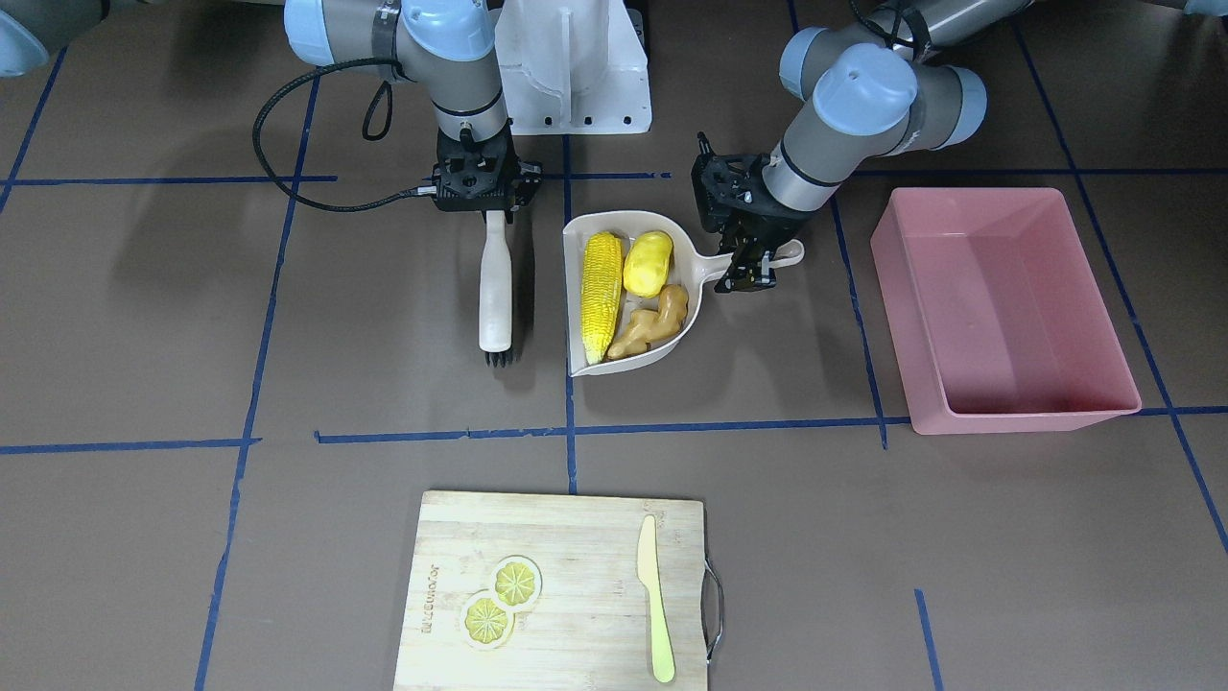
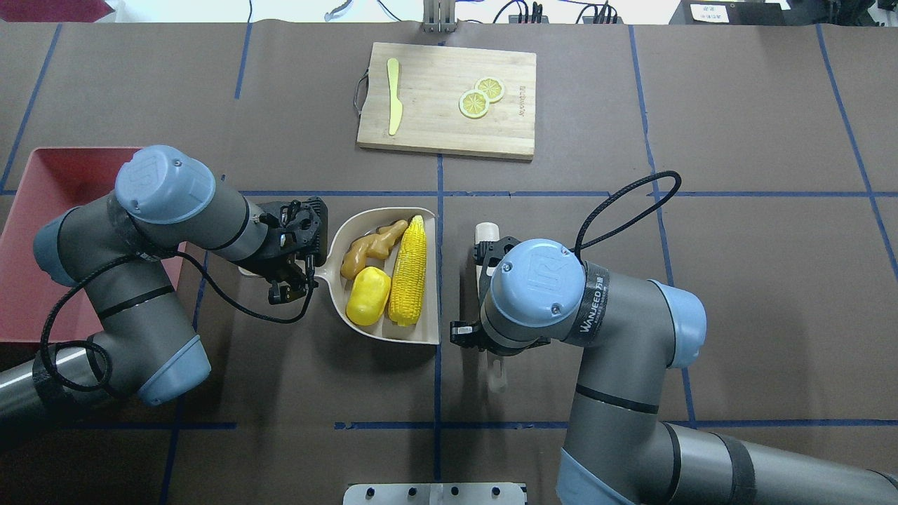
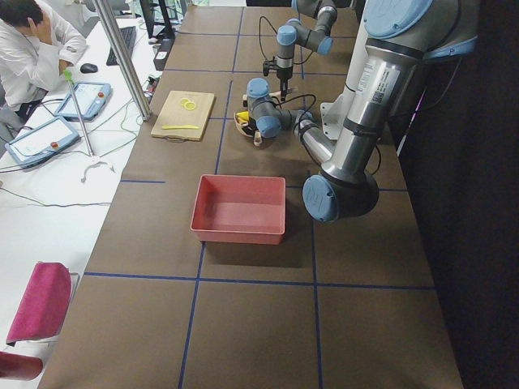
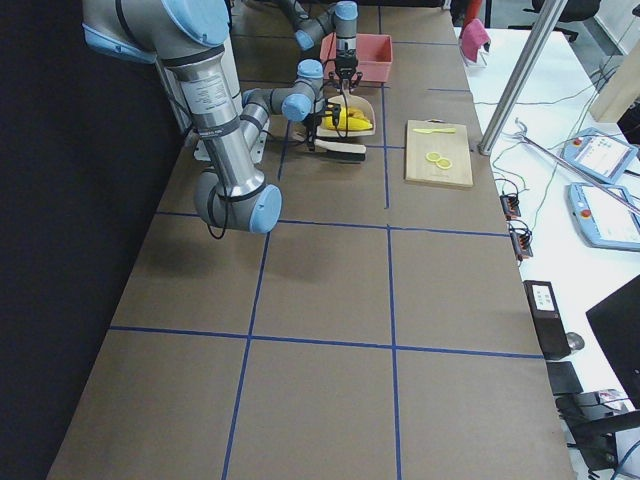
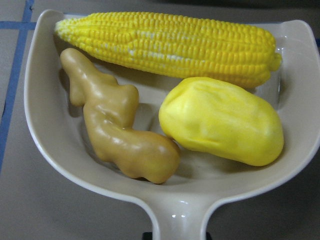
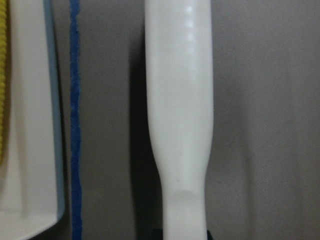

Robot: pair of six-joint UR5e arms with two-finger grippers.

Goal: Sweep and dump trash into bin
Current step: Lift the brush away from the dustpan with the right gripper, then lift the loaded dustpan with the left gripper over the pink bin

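Note:
The beige dustpan (image 1: 614, 220) is held above the table with the trash in it: a corn cob (image 1: 602, 293), a yellow potato-like lump (image 1: 649, 263) and a tan ginger root (image 1: 654, 321). The left wrist view shows the corn (image 5: 170, 45), the lump (image 5: 222, 120) and the ginger (image 5: 120, 135) up close. My left gripper (image 1: 753, 264) is shut on the dustpan's handle (image 1: 789, 254). The pink bin (image 1: 1017, 317) stands empty beyond it, on my left. My right gripper (image 1: 494, 206) is shut on the white brush (image 1: 495, 288), which lies beside the dustpan's open side.
A wooden cutting board (image 1: 566, 537) at the table's far side carries two lemon slices (image 1: 501, 600) and a pale yellow-green knife (image 1: 654, 600). A white mount (image 1: 576, 67) stands between my arms. A black cable (image 1: 288, 182) loops off my right wrist.

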